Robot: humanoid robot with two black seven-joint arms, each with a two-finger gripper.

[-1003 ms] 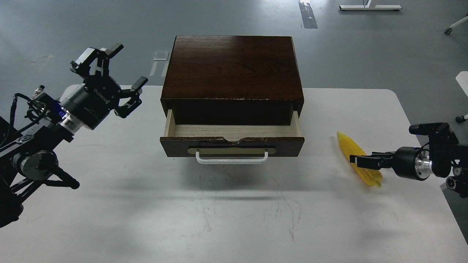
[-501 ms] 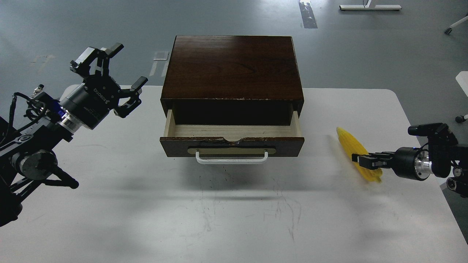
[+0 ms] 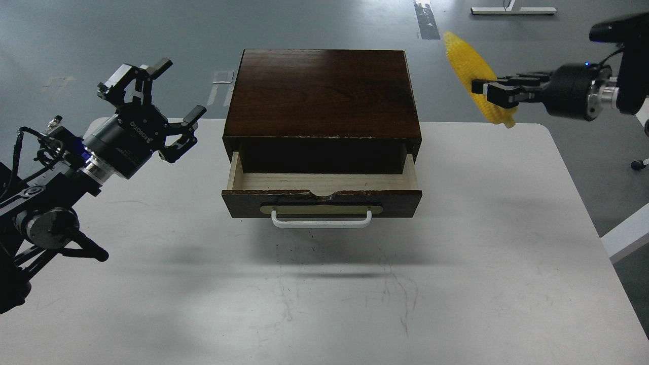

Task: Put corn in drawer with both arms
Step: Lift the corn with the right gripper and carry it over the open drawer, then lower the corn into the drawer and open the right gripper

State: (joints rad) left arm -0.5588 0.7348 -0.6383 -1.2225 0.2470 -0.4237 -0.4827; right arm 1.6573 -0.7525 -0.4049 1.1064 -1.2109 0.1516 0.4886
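Yellow corn [image 3: 471, 76] clamped in right hand [image 3: 481, 91], held in the air right of the box; drawer [image 3: 322, 190] pulled out on table [image 3: 456, 284]; left hand [image 3: 152, 96] spread wide, holding nothing; its white lettering reads "ROBOTIQ" upside down.

White table [image 3: 456, 284], wooden box [image 3: 323, 96]

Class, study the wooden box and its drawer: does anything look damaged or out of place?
Yes. The drawer front's top edge is chipped, with a ragged notch near its middle above the white handle. Otherwise nothing stands out.
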